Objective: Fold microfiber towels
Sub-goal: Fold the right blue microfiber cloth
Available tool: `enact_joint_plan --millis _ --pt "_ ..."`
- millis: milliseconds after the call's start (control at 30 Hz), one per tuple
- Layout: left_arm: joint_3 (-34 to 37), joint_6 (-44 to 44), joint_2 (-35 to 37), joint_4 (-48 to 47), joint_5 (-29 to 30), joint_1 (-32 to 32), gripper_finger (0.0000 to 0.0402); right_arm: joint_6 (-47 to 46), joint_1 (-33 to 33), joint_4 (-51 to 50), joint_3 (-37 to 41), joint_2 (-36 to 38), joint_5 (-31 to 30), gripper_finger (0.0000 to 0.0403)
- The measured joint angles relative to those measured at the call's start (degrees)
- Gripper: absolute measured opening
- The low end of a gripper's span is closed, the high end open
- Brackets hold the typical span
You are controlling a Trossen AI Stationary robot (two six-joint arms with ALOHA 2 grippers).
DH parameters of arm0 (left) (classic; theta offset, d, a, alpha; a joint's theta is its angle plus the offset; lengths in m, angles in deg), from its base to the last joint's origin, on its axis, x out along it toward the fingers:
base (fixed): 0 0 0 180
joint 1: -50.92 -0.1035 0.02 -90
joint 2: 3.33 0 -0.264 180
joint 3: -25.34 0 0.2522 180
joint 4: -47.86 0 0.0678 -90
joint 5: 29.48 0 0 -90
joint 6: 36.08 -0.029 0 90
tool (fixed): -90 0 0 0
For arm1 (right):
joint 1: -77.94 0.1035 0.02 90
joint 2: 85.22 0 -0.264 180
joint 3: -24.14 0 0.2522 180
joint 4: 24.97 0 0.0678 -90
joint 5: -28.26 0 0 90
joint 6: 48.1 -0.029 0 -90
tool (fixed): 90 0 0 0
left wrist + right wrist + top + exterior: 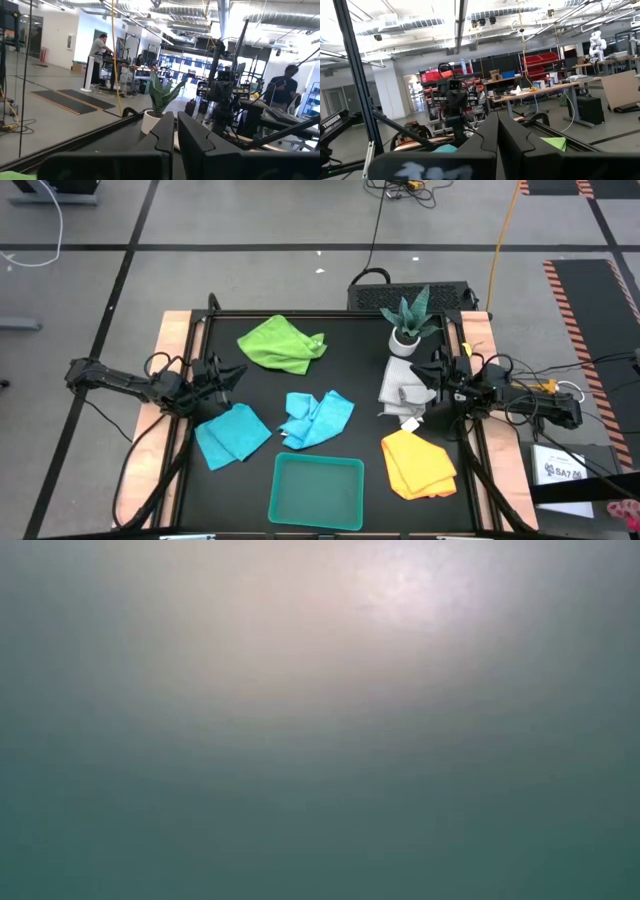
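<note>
From above, left gripper (232,372) is clenched empty at nine o'clock, with a turquoise towel (232,435) just off it toward six, so that arm's nearest. Right gripper (428,372), also clenched empty, hangs above the grey towel (402,388). Low view shows nothing. Both wrist views show fingers (175,132) pressed together.

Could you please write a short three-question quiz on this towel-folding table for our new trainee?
1. True or false: the teal rectangular plastic tray holds a towel.
2. Which cloth lies nearest the white-potted plant? A) lime green microfiber towel B) pale grey-white microfiber towel C) yellow-orange microfiber towel
3. How many turquoise blue microfiber towels are there, such as the flat one near the left gripper?

Key: 1 false; 2 B; 3 two, the other crumpled mid-table.
</note>
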State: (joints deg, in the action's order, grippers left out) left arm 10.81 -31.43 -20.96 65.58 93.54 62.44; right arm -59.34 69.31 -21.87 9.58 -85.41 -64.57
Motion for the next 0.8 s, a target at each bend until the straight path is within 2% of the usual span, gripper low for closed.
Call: enact_joint_plan --millis 433,800 --pt "0.0 2.9 0.0 0.0 0.0 0.0 0.0024 -0.1 0.0 -0.7 0.0 0.0 -0.1 0.0" --pt "0.0 -4.8 0.0 -1.2 0.0 0.0 0.0024 -3.8 0.0 -4.8 0.0 -0.3 0.0 0.0"
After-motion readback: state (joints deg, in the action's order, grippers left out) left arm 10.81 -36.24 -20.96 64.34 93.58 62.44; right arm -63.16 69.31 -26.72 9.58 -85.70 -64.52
